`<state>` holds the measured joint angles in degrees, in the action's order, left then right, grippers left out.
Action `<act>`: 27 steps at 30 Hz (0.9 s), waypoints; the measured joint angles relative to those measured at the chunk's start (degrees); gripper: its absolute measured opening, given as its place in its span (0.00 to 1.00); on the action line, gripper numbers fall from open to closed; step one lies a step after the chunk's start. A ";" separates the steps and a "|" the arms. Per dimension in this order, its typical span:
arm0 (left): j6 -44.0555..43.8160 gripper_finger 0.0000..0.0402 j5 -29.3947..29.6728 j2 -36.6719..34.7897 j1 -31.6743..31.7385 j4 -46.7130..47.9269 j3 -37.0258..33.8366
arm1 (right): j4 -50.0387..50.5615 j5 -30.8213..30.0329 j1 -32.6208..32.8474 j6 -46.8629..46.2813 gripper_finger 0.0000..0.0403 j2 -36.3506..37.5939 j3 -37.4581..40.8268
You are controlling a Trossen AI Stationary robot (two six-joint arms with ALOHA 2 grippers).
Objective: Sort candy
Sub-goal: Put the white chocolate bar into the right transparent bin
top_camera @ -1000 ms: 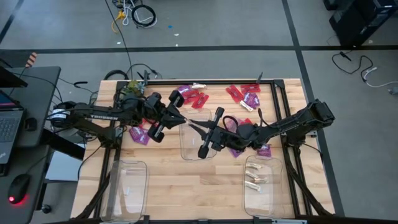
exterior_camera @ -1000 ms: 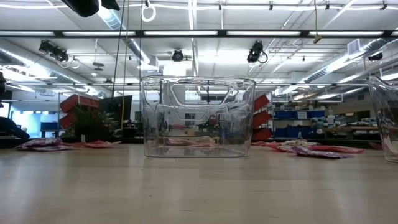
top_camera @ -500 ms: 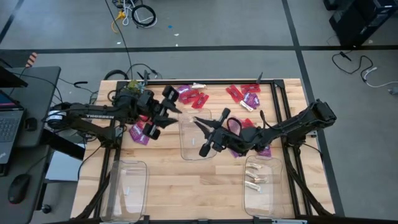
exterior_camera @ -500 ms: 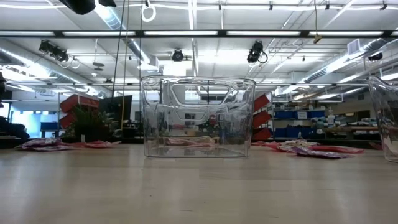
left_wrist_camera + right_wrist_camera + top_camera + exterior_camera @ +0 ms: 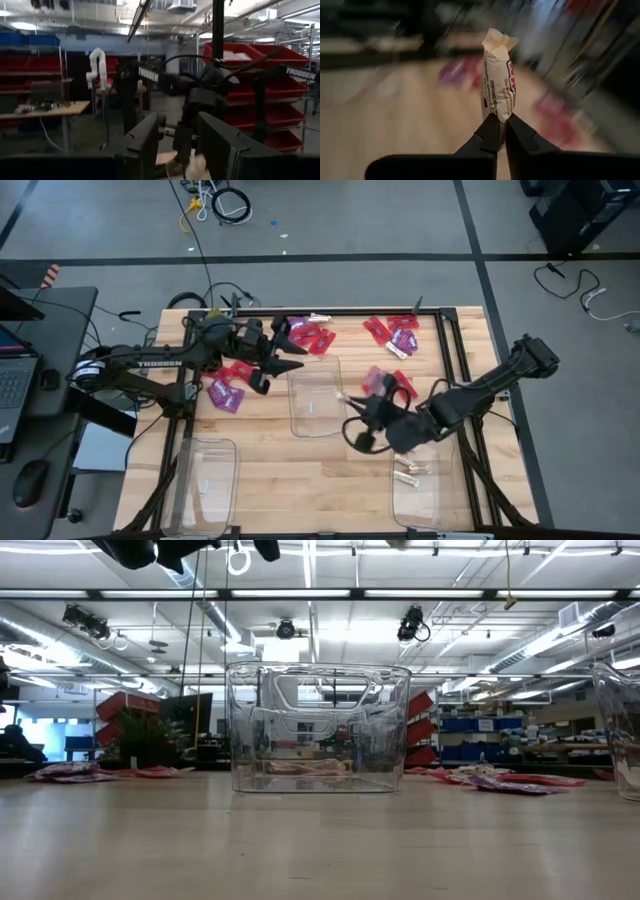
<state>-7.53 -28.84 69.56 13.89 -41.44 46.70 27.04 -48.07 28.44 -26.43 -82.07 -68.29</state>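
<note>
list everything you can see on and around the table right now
cream candy: one, whitish, pinched in the right gripper; a few more in the right bin
red candy: several, shiny red, scattered along the far side of the table
purple candy: several, purple, mixed among the red ones
middle bin: one, clear, table centre
left bin: one, clear, near left corner
right bin: one, clear, near right corner
table: one, light wood
laptop: one, dark, on the desk to the left
mouse: one, dark, same desk
cables: a bundle on the floor beyond the table
left gripper: open, above the far left candy
right gripper: shut on the cream candy, between the middle bin and the right bin
</note>
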 joint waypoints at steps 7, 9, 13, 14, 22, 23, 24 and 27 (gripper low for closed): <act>0.05 0.35 -0.02 0.00 0.00 2.23 0.00 | 20.11 27.66 3.48 -22.02 0.04 0.76 0.00; 0.32 0.35 -0.04 0.00 0.00 3.07 0.00 | 22.02 33.24 5.28 -26.34 0.04 0.75 0.00; 1.52 0.35 -0.07 0.02 0.00 5.49 0.00 | 22.94 38.08 9.99 -36.23 0.04 0.73 0.00; 1.63 0.35 -0.08 0.02 0.00 5.81 0.00 | 23.32 38.84 11.28 -38.40 0.04 0.73 0.00; 3.36 0.35 -0.26 0.02 0.35 8.68 0.00 | 33.75 41.53 18.14 -49.59 0.04 0.67 0.01; 3.75 0.35 -0.22 0.02 0.53 9.88 0.00 | 34.44 41.79 18.55 -50.10 0.04 0.66 0.16; 4.22 0.35 -0.22 0.02 0.82 11.27 0.00 | 34.43 42.07 18.85 -50.31 0.04 0.66 0.54; 4.36 0.35 -0.14 0.02 1.74 15.75 0.00 | 34.05 44.16 19.29 -50.37 0.04 0.64 2.23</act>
<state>-3.17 -28.98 69.58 15.63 -25.69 46.70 61.10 -3.90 47.72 -76.79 -81.43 -66.06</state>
